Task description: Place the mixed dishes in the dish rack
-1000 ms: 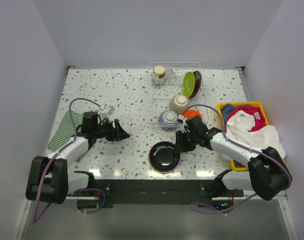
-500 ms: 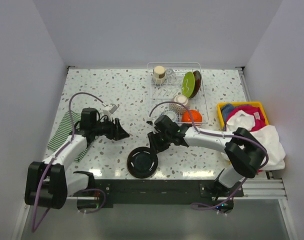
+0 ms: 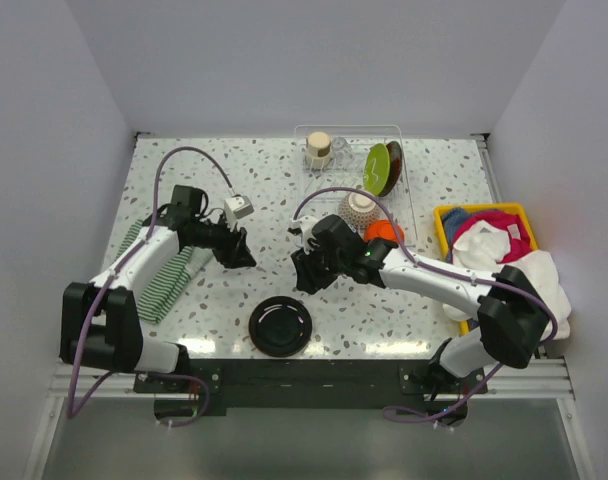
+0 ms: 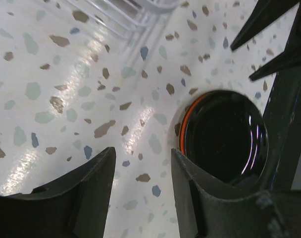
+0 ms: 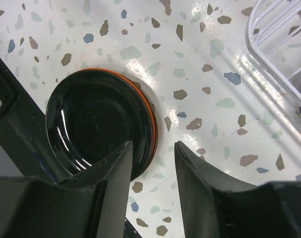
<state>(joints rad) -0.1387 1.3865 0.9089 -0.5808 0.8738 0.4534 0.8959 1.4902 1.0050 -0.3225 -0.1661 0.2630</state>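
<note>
A black plate [image 3: 280, 326] with an orange rim lies flat on the speckled table near the front edge. The same black plate [image 4: 222, 136] shows to the right of my left fingers, and the black plate [image 5: 96, 121] sits under my right gripper's left finger. My left gripper [image 3: 239, 250] [image 4: 143, 153] hovers open over bare table, holding nothing. Just above and right of the plate, my right gripper [image 3: 302, 272] [image 5: 153, 146] is open and empty. The dish rack [image 3: 399, 200] at the back holds a beige cup [image 3: 318, 148], a lime green plate [image 3: 376, 168], a dark red plate [image 3: 394, 165], a patterned bowl [image 3: 361, 208] and an orange bowl [image 3: 386, 230].
A green-white striped cloth [image 3: 164, 275] lies under the left arm. A yellow bin [image 3: 446, 212] of coloured cloths stands at the right edge, with white cloth spilling over. A corner of the rack's wires [image 5: 279, 44] is close to the right gripper.
The right gripper slid the black plate left along the front of the table, then opened and drew back from it. The left arm rose a little and turned its gripper.
</note>
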